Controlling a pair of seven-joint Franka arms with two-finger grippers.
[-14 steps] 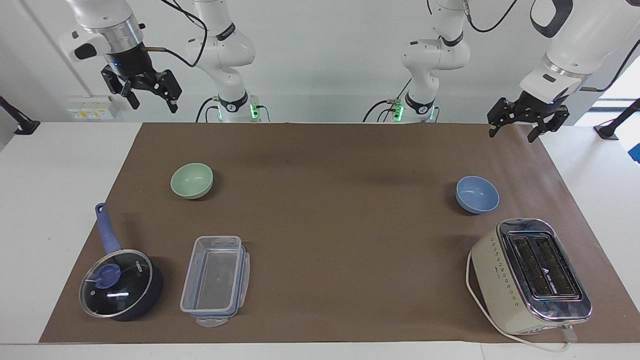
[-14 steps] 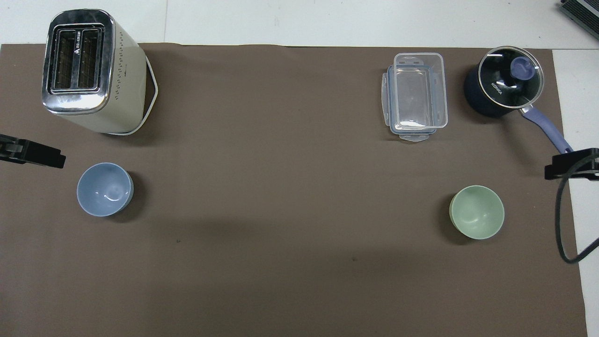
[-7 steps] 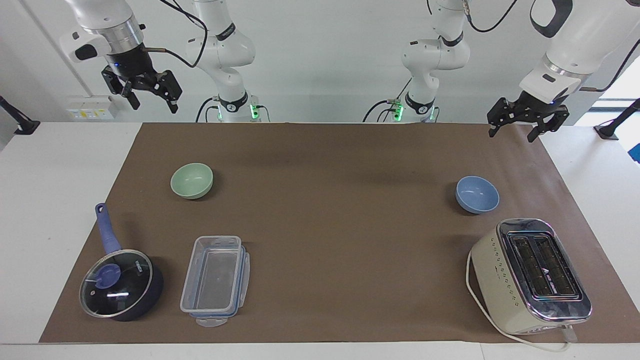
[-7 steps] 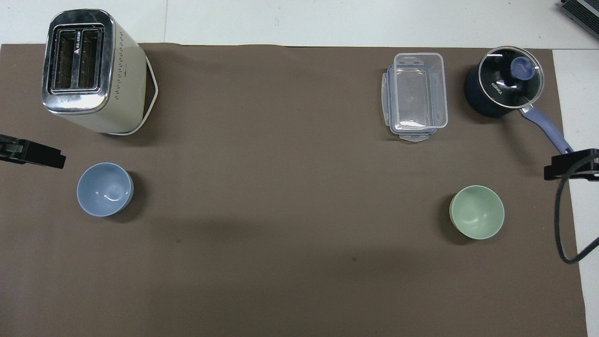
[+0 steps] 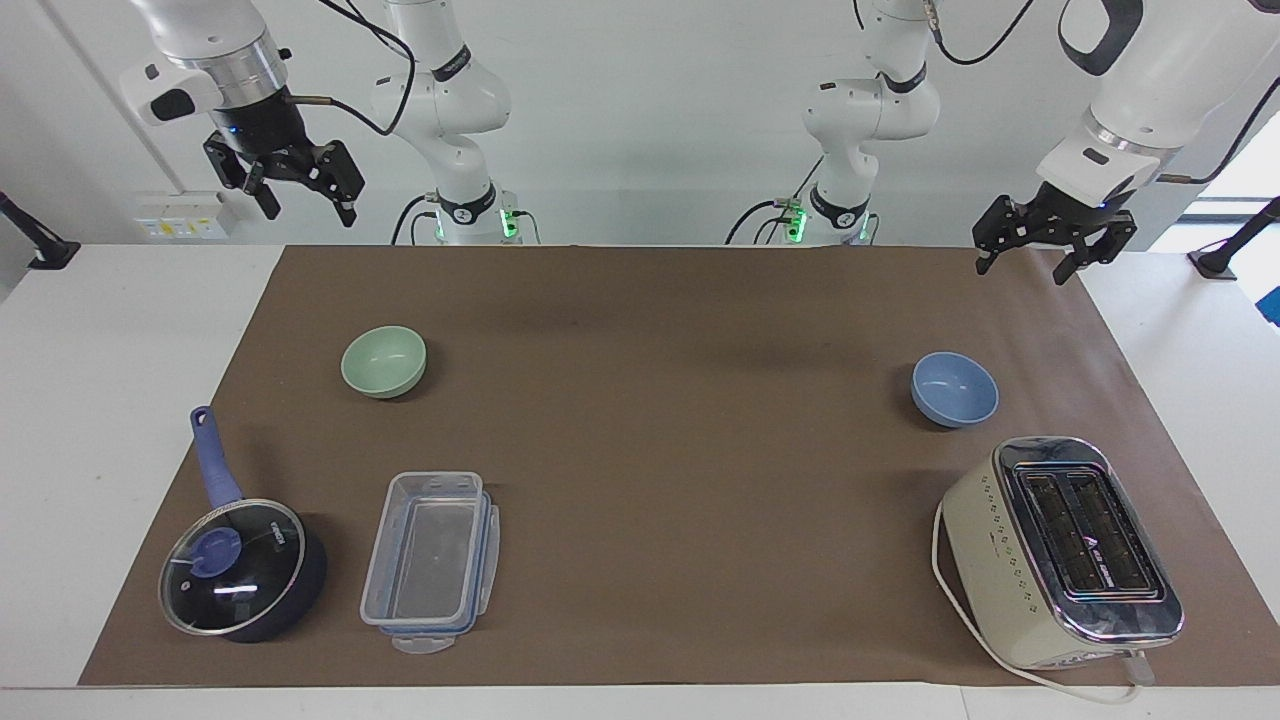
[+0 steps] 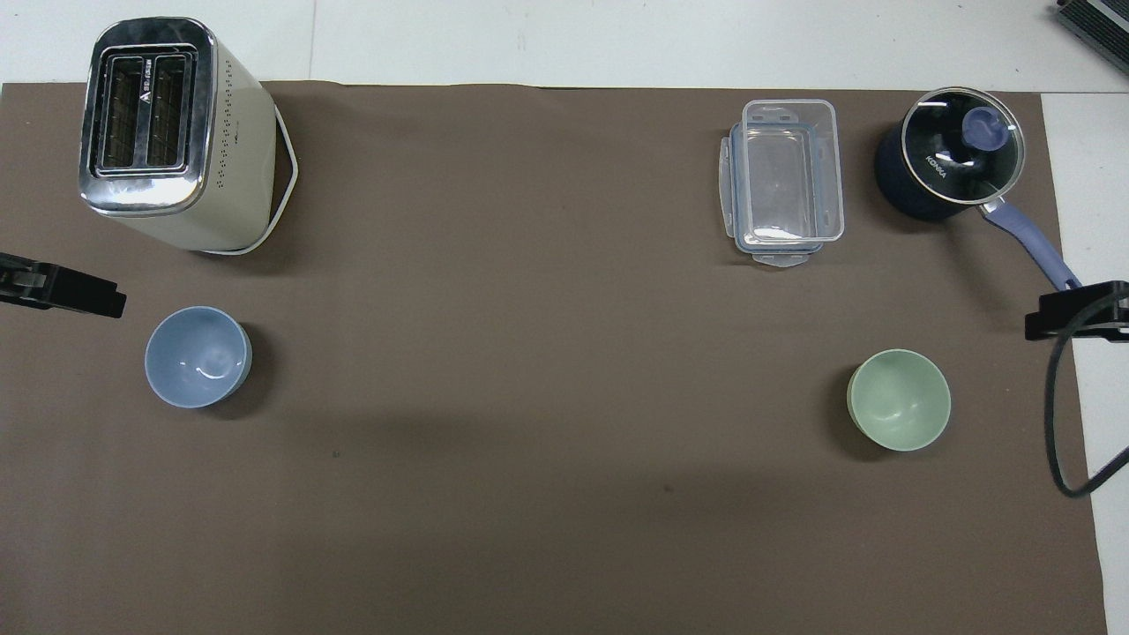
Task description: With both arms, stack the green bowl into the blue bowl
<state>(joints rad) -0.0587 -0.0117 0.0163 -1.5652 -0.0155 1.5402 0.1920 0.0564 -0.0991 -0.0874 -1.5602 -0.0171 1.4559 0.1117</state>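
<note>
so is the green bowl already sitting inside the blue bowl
No, the green bowl sits alone near the right arm's end, with the blue bowl empty near the left arm's end.

Two bowls (image 5: pixel 384 361), one saucepan (image 5: pixel 243 570), one toaster (image 5: pixel 1060 552), one container (image 5: pixel 430 560).

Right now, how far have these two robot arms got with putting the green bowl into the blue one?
Nothing is done yet. The green bowl sits empty toward the right arm's end of the brown mat, the blue bowl toward the left arm's end. Nothing is in hand: the right gripper and left gripper hang open and raised. Picking up, carrying and stacking remain.
</note>
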